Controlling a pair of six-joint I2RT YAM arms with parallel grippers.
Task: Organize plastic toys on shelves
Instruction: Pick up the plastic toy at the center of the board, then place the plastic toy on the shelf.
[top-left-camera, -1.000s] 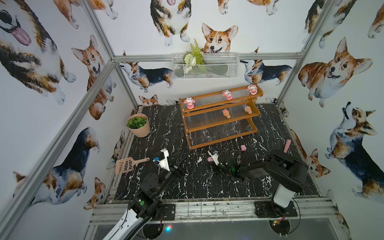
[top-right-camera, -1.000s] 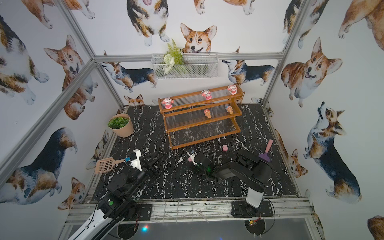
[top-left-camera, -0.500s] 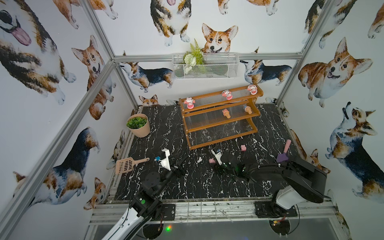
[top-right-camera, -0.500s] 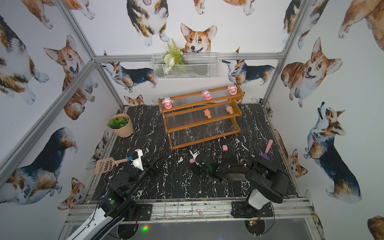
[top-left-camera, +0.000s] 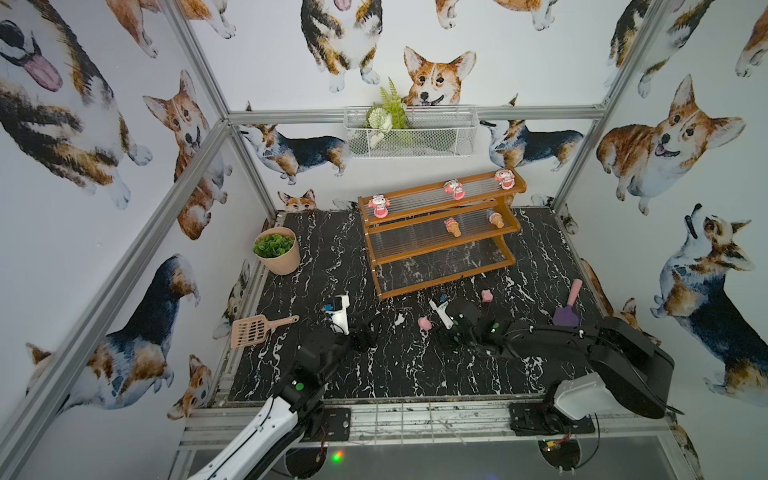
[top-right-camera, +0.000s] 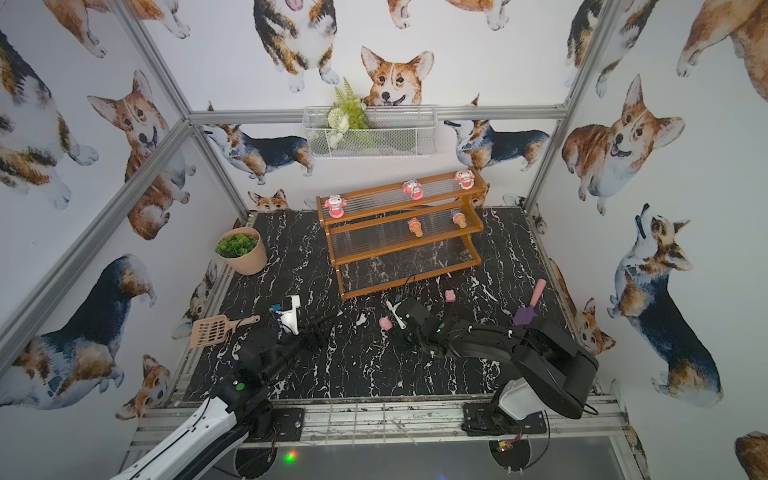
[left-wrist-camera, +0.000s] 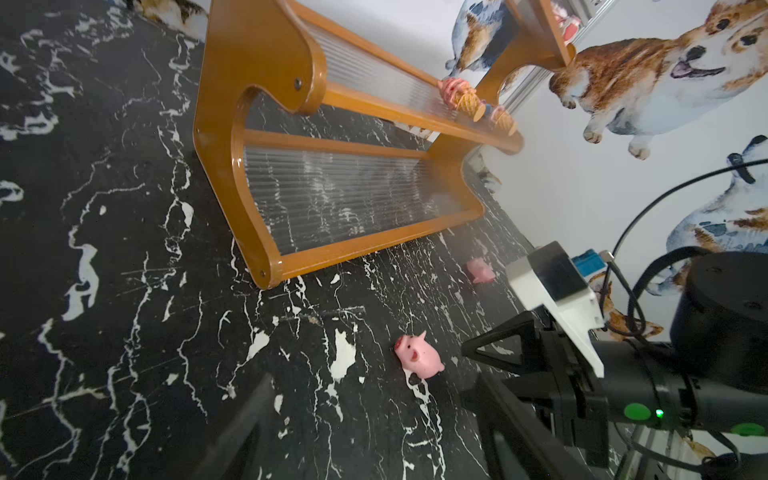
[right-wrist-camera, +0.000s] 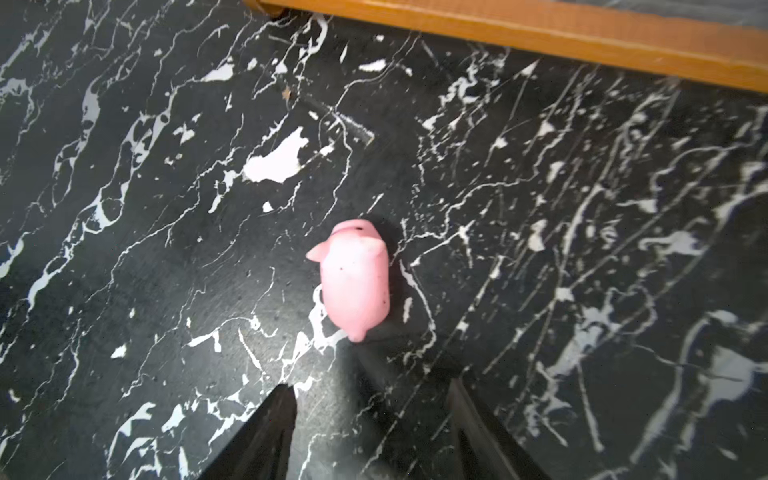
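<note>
On veined black marble (right-wrist-camera: 166, 291), rounded pink pig (right-wrist-camera: 355, 278), ribbed clear shelves (left-wrist-camera: 340, 199)

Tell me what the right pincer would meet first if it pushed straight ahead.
Most likely the pink pig, just ahead of the open right pincer; the shelf rail lies beyond.

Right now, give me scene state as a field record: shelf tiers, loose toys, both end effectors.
shelves top tier: three doll figurines
middle tier: two ice-cream cones, lying on their sides
bottom tier: empty
loose on table: two pink pigs visible
near pig: just ahead of the right end effector, not gripped
far pig: close to the shelves' front rail
right end effector: open
left end effector: open, holding nothing
</note>
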